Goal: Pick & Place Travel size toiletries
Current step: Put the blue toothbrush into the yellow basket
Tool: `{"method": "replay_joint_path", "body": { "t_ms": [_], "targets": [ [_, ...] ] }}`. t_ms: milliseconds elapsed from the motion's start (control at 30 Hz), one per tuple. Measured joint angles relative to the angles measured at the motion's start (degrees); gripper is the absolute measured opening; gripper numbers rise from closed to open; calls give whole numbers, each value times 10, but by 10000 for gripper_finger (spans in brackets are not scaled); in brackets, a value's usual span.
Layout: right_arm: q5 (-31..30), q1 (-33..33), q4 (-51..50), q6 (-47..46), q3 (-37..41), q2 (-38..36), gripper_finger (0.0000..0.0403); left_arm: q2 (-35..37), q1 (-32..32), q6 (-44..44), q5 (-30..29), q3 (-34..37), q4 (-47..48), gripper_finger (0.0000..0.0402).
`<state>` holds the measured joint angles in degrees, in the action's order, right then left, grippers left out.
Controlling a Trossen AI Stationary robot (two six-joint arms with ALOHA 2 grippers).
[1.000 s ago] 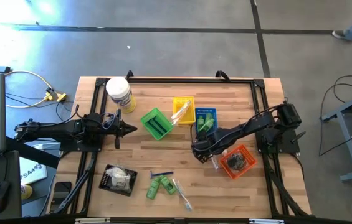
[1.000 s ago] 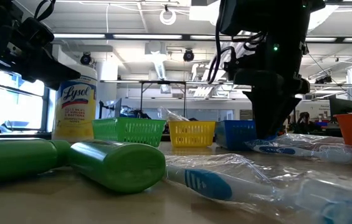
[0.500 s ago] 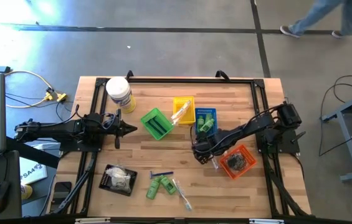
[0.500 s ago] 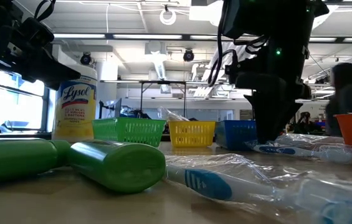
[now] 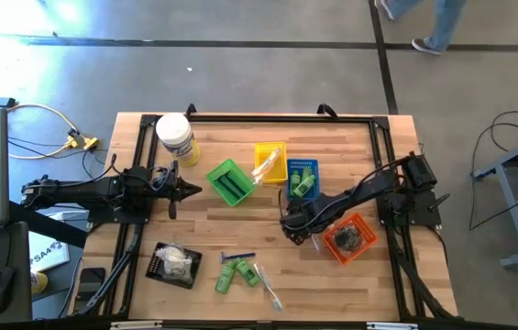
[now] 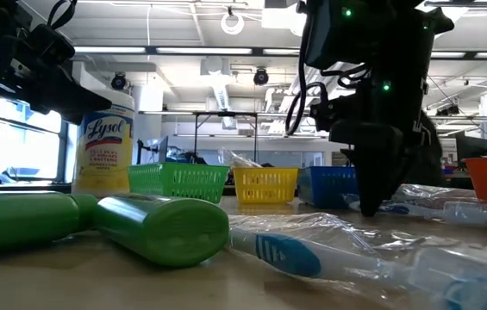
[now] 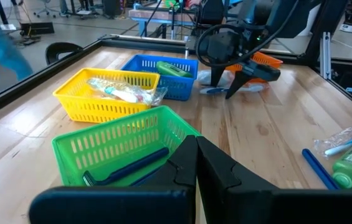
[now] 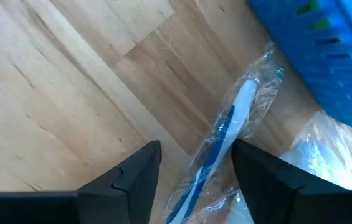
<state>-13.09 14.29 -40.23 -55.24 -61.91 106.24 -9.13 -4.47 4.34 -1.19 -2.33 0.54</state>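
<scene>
Two fingers of my right hand (image 8: 191,165) stood spread on either side of a wrapped toothbrush (image 8: 225,134), which lay flat on the desk (image 5: 240,225) just beside the blue basket (image 5: 302,177) and near the orange basket (image 5: 348,238). I had the hand low and pointed down at it because the packet was thin and slippery, so, as I judged, only a straddling grip along its stem would take it; nothing was gripped yet. My left hand (image 7: 194,165) was closed on nothing and hung by the green basket (image 7: 123,149), out of the way. Sorting explained the rest: green bottles (image 5: 301,184) sat in the blue basket, a wrapped brush in the yellow basket (image 5: 270,162), and two dark blue sticks lay in the green one. More green bottles (image 5: 236,272), a second wrapped brush (image 5: 266,284) and a blue razor-like stick (image 5: 237,257) waited at the desk's near edge beside the black tray (image 5: 158,264).
</scene>
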Motion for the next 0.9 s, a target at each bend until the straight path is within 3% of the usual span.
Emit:
{"method": "replay_joint_path", "body": {
  "t_ms": [433,733,900],
  "targets": [
    [33,22,105,82,0,2,23,0,0,0,0,0,0,0],
    [55,23,147,182,1,-39,47,0,0,0,2,0,0,0],
    [50,33,208,291,0,-102,17,0,0,0,2,0,0,0]
  ]
}}
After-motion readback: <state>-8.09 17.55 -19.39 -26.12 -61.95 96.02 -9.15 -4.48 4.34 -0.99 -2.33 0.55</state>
